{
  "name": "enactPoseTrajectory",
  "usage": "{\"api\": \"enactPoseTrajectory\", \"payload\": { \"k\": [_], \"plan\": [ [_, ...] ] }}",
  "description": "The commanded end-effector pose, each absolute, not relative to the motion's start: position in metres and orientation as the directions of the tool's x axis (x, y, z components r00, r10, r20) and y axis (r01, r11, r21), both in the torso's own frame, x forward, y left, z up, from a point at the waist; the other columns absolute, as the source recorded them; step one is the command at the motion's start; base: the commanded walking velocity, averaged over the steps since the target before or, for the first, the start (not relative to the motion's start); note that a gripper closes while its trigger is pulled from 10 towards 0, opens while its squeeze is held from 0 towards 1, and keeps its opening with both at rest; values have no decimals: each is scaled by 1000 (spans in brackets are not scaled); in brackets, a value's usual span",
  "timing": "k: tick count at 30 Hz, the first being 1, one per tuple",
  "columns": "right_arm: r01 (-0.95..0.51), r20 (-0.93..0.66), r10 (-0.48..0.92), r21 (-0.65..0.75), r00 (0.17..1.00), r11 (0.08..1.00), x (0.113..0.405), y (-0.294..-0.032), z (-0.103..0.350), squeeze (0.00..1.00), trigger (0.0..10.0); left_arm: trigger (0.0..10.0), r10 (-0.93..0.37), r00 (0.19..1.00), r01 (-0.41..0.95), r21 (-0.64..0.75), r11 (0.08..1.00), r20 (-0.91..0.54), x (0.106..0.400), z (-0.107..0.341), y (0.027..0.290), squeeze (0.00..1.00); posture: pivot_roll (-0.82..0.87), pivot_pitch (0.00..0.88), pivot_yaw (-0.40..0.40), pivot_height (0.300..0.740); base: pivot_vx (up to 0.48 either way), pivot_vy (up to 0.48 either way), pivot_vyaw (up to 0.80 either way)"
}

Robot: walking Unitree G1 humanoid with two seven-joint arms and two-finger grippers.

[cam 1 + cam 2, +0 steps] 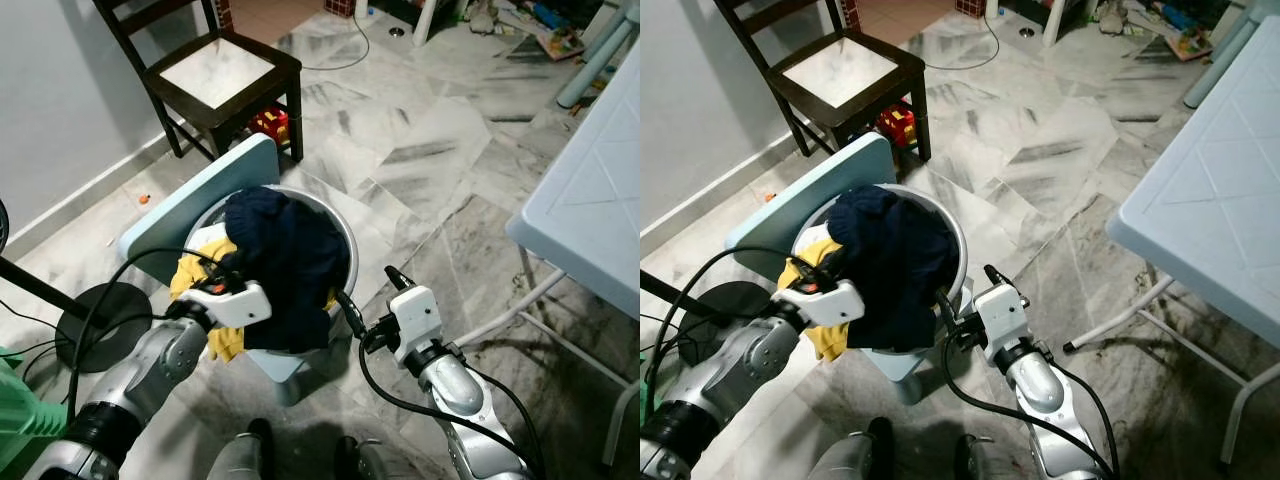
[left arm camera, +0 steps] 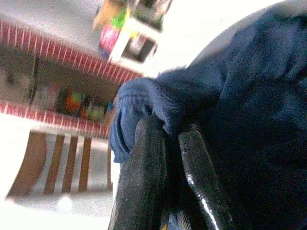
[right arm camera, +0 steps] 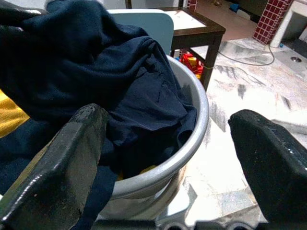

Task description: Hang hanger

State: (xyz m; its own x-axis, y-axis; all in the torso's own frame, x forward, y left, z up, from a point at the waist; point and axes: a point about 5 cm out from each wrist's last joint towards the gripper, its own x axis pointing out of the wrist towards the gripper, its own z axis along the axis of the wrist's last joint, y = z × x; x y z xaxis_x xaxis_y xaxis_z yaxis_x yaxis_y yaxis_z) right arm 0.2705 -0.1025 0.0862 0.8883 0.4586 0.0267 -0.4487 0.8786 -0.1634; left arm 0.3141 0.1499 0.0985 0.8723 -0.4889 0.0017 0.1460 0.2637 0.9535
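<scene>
A grey laundry basket (image 1: 346, 238) stands on a pale blue plastic chair (image 1: 190, 200) right in front of me. A navy garment (image 1: 285, 260) is heaped over its top and hangs down the near side, with a yellow garment (image 1: 195, 270) beneath it. My left gripper (image 2: 170, 128) is shut on a fold of the navy garment (image 2: 240, 96) at the basket's left side. My right gripper (image 3: 165, 117) is open just outside the basket's rim (image 3: 201, 110) on the right, with nothing between its fingers.
A dark wooden chair (image 1: 220, 70) stands behind the basket, a red toy (image 1: 268, 122) under it. A pale blue table (image 1: 590, 190) is close on the right. A black round stand base (image 1: 105, 320) and a green object (image 1: 20, 410) lie at the left.
</scene>
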Motion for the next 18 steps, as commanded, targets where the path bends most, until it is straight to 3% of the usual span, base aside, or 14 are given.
{"api": "enactPoseTrajectory", "payload": {
  "k": [1, 5, 8, 9, 10, 12, 14, 15, 16, 18],
  "plan": [
    [-458, 12, 466, -158, 885, 875, 268, -101, 81, 0, 10000, 0, -547, 834, 214, 955, 206, -69, 304, 82, 143, 0, 57, 268, -18, 740, 0, 0, 0],
    [-459, 12, 467, -161, 884, 874, 268, -102, 82, 0, 10000, 0, -599, 768, 363, 924, 119, -225, 292, 54, 142, 0, 49, 269, -27, 740, 0, 0, 0],
    [-456, 10, 464, -164, 886, 875, 268, -105, 82, 0, 10000, 0, -542, 808, 387, 902, 192, -231, 292, 47, 151, 0, 44, 271, -29, 740, 0, 0, 0],
    [-455, 9, 463, -164, 886, 875, 268, -105, 82, 0, 10000, 1059, -518, 826, 381, 896, 227, -220, 293, 47, 154, 0, 43, 271, -31, 740, 0, 0, 0],
    [-456, 9, 463, -165, 886, 875, 268, -105, 82, 0, 10000, 10000, -437, 885, 339, 867, 365, -162, 297, 50, 161, 0, 42, 271, -33, 740, 0, 0, 0],
    [-457, 7, 464, -164, 886, 874, 268, -105, 82, 0, 10000, 10000, -362, 926, 286, 823, 492, -106, 299, 53, 166, 0, 43, 271, -35, 740, 0, 0, 0],
    [-460, 6, 467, -163, 884, 873, 267, -104, 81, 0, 10000, 10000, -226, 972, 205, 699, 686, -63, 301, 54, 174, 0, 44, 272, -36, 740, 0, 0, 0],
    [-462, 6, 470, -163, 883, 872, 267, -104, 81, 0, 10000, 10000, -202, 978, 177, 668, 723, -40, 300, 55, 175, 439, 48, 273, -38, 740, 0, 0, 0],
    [-464, 5, 471, -163, 882, 871, 267, -103, 81, 0, 10000, 10000, -183, 983, 159, 637, 754, -29, 299, 55, 175, 1000, 48, 273, -38, 740, 0, 0, 0],
    [-467, 5, 474, -163, 880, 869, 267, -103, 81, 0, 10000, 10000, -129, 991, 120, 546, 829, -22, 297, 55, 176, 1000, 54, 273, -41, 740, 0, 0, 0]
  ]
}}
